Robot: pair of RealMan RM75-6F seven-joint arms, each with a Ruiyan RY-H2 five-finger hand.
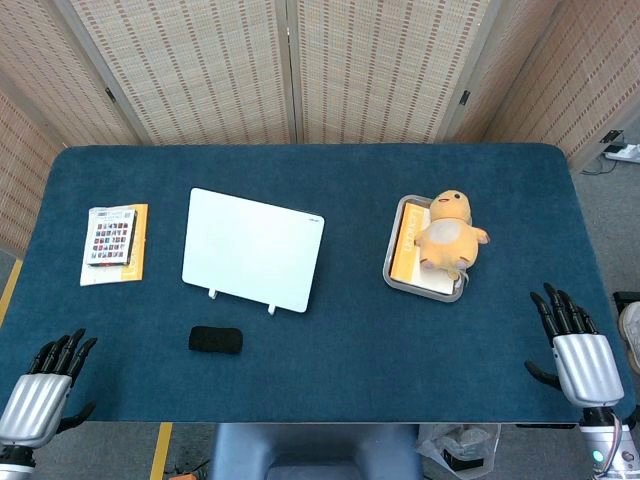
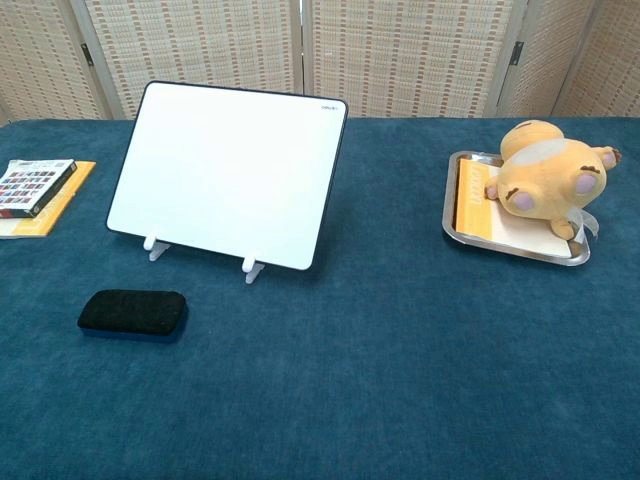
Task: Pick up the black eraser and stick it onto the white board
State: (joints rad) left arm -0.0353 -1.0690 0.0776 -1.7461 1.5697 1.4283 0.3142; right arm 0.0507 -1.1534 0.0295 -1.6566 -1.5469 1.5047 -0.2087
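the black eraser (image 1: 215,340) is seen lying flat on the blue worktop (image 1: 340,380), its long axis running left to right across the worktop, parallel to the near edge; it is placed just in front of the white board (image 1: 253,249), toward the board's left foot, and apart from it; the white board is propped on two small white feet, tilted back, its face turned toward the robot; the left hand (image 1: 42,392) is held at the near left corner of the worktop, back uppermost, its fingers (image 1: 62,353) spread apart and pointing away from the robot, with nothing held; the right hand (image 1: 578,352) is held at the near right edge in a like pose, fingers apart and extended forward, nothing grasped; both hands are well apart from the eraser; to the left a small book (image 1: 113,244) is laid flat; to the right a yellow plush toy (image 1: 449,232) is rested on a metal tray (image 1: 392,268).
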